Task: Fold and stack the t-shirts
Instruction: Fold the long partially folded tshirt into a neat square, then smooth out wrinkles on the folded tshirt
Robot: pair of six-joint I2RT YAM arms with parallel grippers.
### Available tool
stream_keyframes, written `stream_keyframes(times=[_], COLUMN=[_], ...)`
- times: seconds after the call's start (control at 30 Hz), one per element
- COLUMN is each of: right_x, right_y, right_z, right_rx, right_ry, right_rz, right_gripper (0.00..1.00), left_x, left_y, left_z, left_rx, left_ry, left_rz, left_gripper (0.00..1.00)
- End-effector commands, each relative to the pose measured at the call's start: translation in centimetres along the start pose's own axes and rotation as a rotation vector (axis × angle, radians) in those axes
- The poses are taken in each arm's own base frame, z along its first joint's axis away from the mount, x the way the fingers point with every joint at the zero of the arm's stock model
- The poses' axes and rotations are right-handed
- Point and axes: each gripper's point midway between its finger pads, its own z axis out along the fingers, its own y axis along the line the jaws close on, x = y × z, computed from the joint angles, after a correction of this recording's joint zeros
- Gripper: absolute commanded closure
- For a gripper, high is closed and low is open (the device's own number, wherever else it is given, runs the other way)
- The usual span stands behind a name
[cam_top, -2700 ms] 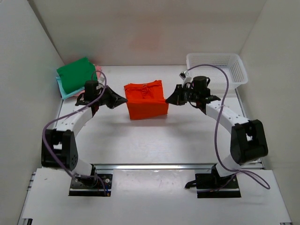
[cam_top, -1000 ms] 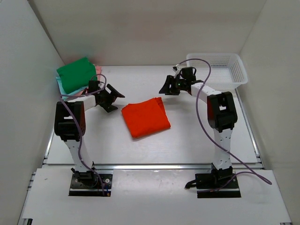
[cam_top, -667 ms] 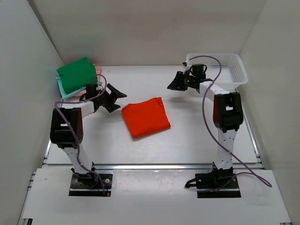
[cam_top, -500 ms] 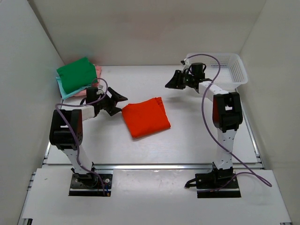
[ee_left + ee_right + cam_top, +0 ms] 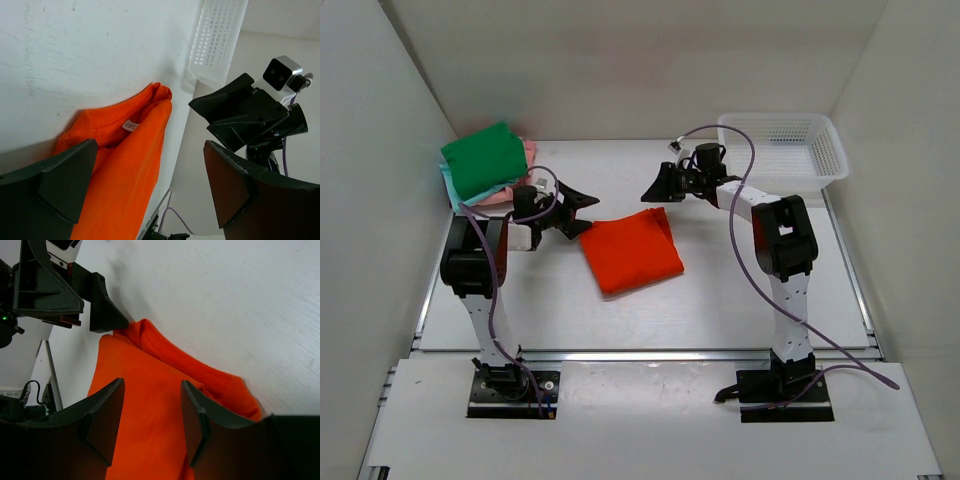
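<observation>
The folded orange t-shirt lies flat in the middle of the table. My left gripper is open just off its far left corner, nothing between its fingers. In the left wrist view that gripper frames the shirt's collar edge. My right gripper is open at the far right corner. The right wrist view shows its fingers apart just above the orange cloth. A folded green t-shirt tops a stack with pink and light teal ones at the back left.
A white mesh basket stands at the back right, also seen in the left wrist view as a white basket. White walls close in the table on the left, right and back. Both arms reach in toward the middle.
The orange shirt, held up between both grippers earlier, now lies flat and unheld. In the last second the right gripper moved left and the left gripper moved right, both toward the shirt's far corners.
</observation>
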Motion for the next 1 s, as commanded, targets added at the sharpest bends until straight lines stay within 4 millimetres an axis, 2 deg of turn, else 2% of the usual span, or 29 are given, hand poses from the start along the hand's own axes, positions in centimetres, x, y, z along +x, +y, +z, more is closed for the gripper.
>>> stream_keyframes(times=[0.0,0.03,0.07,0.17,0.27,0.4,0.43,0.53,0.57,0.6,0.63,0.7,0.77,0.8,0.87,0.93,0.97], right_x=[0.3,1.2,0.9,2.2,2.7,3.0,3.7,3.9,4.7,4.5,4.5,3.9,3.2,2.8,1.7,0.1,-0.3], right_y=[-0.2,-0.4,-0.3,-0.2,-1.1,-1.2,-1.9,-2.2,-2.6,-2.4,-2.1,-2.1,-1.7,-1.5,-0.9,-0.3,0.0], right_z=[0.5,0.8,0.8,1.6,2.0,2.3,2.5,2.6,2.5,2.3,2.5,2.0,1.6,1.6,0.7,-0.2,-0.5], right_rx=[-0.026,-0.018,-0.014,-0.001,0.037,0.041,0.053,0.086,0.101,0.098,0.090,0.094,0.090,0.091,0.089,0.084,0.079], right_ry=[-0.005,0.010,0.007,0.037,0.046,0.066,0.080,0.084,0.108,0.107,0.108,0.098,0.091,0.081,0.061,0.028,0.018], right_rz=[-0.018,-0.012,-0.025,-0.025,-0.016,-0.019,-0.004,-0.020,-0.004,-0.006,-0.007,-0.002,-0.009,-0.018,-0.023,-0.036,-0.041], right_gripper=[0.54,0.53,0.54,0.52,0.50,0.48,0.49,0.50,0.55,0.67,0.73,1.00,1.00,1.00,1.00,0.99,1.00], left_x=[0.5,0.6,0.6,0.8,1.0,1.3,1.4,1.9,1.7,1.7,2.1,2.1,1.7,2.3,2.1,1.9,2.5], left_y=[-2.0,-1.9,-2.1,-1.5,-0.7,0.1,0.1,0.9,1.0,1.4,1.5,2.0,2.5,3.0,3.0,3.4,3.7], left_z=[0.0,0.1,0.1,0.6,0.9,1.3,1.3,1.5,1.4,1.6,1.6,1.7,1.6,1.7,1.8,1.7,1.6], left_rx=[0.078,0.078,0.084,0.068,0.057,0.042,0.037,0.021,0.012,0.002,-0.009,-0.030,-0.048,-0.061,-0.071,-0.081,-0.097], left_ry=[0.022,0.017,0.018,0.038,0.053,0.063,0.068,0.087,0.083,0.086,0.100,0.102,0.093,0.109,0.102,0.101,0.114], left_rz=[0.034,0.037,0.042,0.048,0.046,0.036,0.031,0.016,0.014,0.012,0.017,0.016,0.019,0.014,0.025,0.022,0.009], left_gripper=[0.01,0.01,0.02,0.02,0.01,0.01,0.01,0.02,0.01,0.02,0.01,0.01,0.01,0.01,0.01,0.01,0.02])
